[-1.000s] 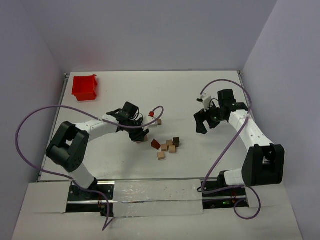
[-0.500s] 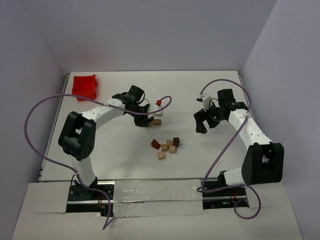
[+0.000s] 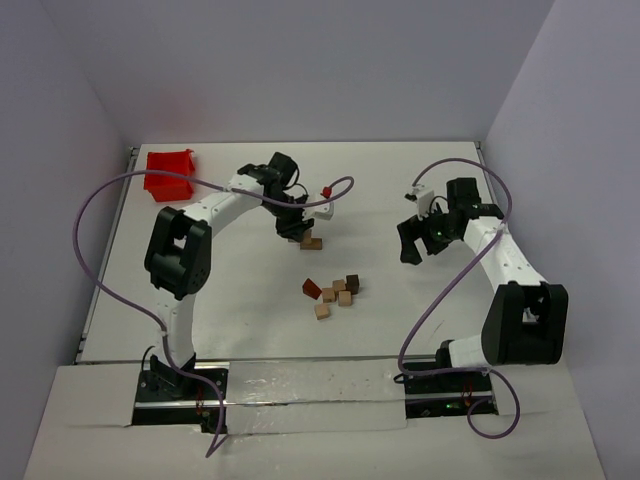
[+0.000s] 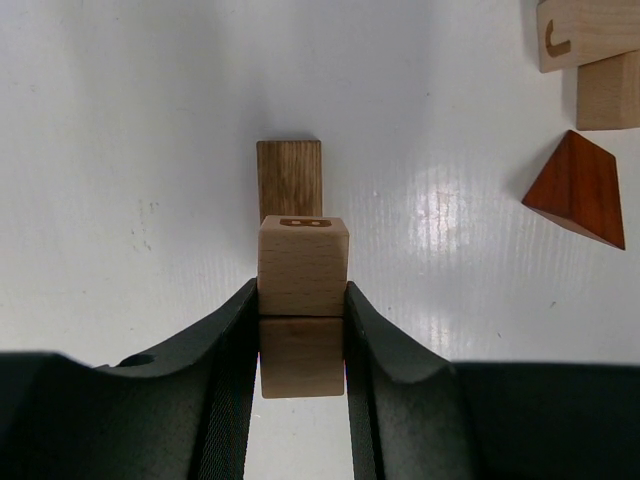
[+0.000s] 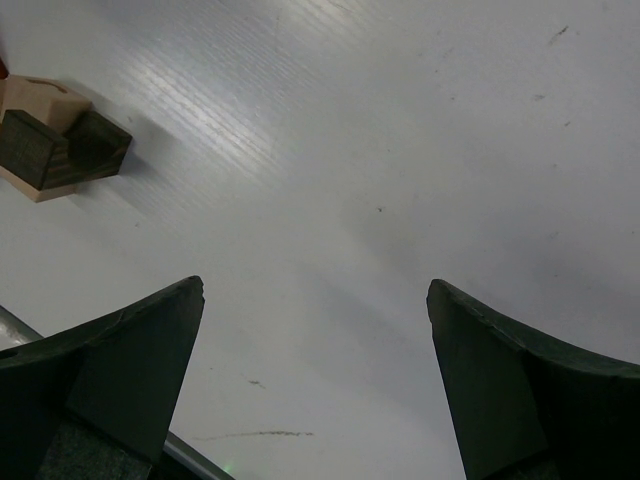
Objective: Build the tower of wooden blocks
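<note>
From above, the red bin (image 3: pixel 170 172) sits at the far left corner of the table (image 3: pixel 220 310). I cannot tell what is in it. The wood block tower (image 3: pixel 313 243) is short and stands near the middle of the table, right at the tip of the left gripper (image 3: pixel 303 237). A bunch of loose blocks (image 3: pixel 336 291) lies near it, closer to the arms. The right gripper (image 3: pixel 413 245) hangs on the right side, well apart from all the blocks.

In the left wrist view, the left gripper (image 4: pixel 303 292) pinches a light tan block (image 4: pixel 303 262). One black finger (image 4: pixel 232 350) presses on each side of it. Another tan block (image 4: pixel 302 355) touches it on the near side, also between the fingers. A brown block (image 4: pixel 290 178) lies on the table just past them. A red-brown wedge (image 4: pixel 578 190) lies off to the right, apart from the fingers.

In the right wrist view, the right gripper (image 5: pixel 312 300) has its fingers spread wide, with only white table between them. A dark block (image 5: pixel 60 148) sits beside tan ones at the left edge, well apart from the fingers.
</note>
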